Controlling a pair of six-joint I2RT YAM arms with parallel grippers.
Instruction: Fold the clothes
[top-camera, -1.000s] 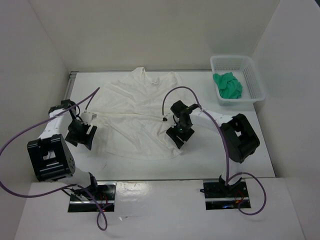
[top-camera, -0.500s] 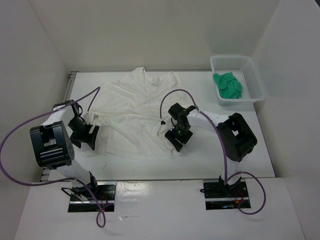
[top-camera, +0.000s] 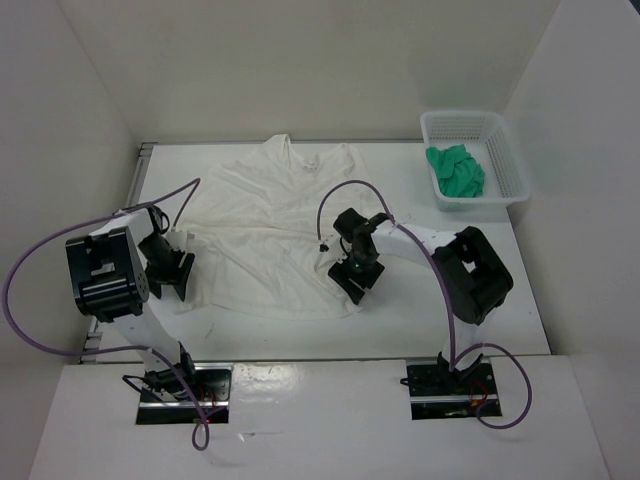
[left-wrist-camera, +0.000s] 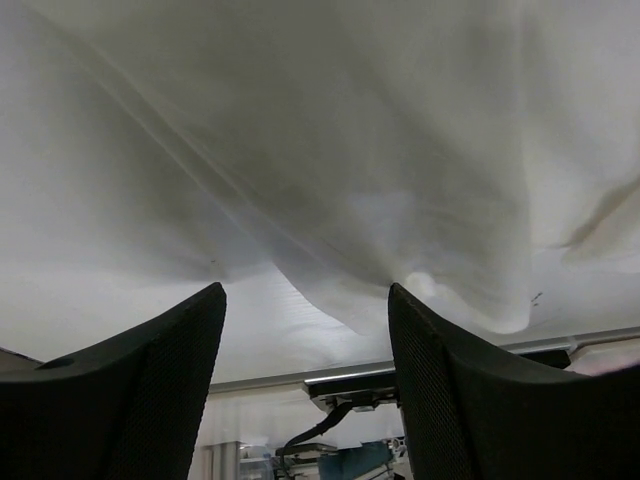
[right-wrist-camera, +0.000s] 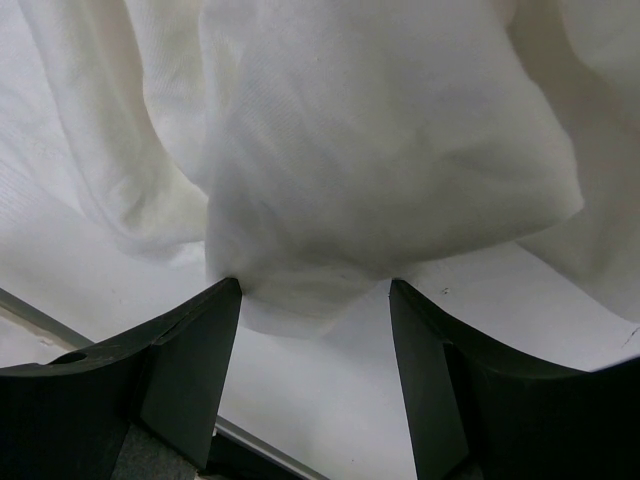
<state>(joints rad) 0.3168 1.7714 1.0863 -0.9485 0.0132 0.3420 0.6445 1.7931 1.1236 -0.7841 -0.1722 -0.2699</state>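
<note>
The clothes (top-camera: 265, 225), one large white wrinkled garment, lie spread on the table with the collar at the back. My left gripper (top-camera: 172, 274) sits low at the garment's left edge. In the left wrist view it (left-wrist-camera: 305, 290) stands open, with a fold of the clothes (left-wrist-camera: 330, 180) just ahead of the fingertips and its edge reaching between them. My right gripper (top-camera: 357, 277) is at the garment's lower right hem. In the right wrist view it (right-wrist-camera: 315, 285) is open, and a bulge of the clothes (right-wrist-camera: 380, 150) reaches down between the two fingertips.
A white mesh basket (top-camera: 508, 150) stands at the back right with a green cloth (top-camera: 456, 170) in it. Bare table (top-camera: 300, 335) lies in front of the garment. White walls close in the left, back and right sides.
The left arm has swung back and its gripper has come down slightly, its jaws a little narrower. The right gripper has barely moved.
</note>
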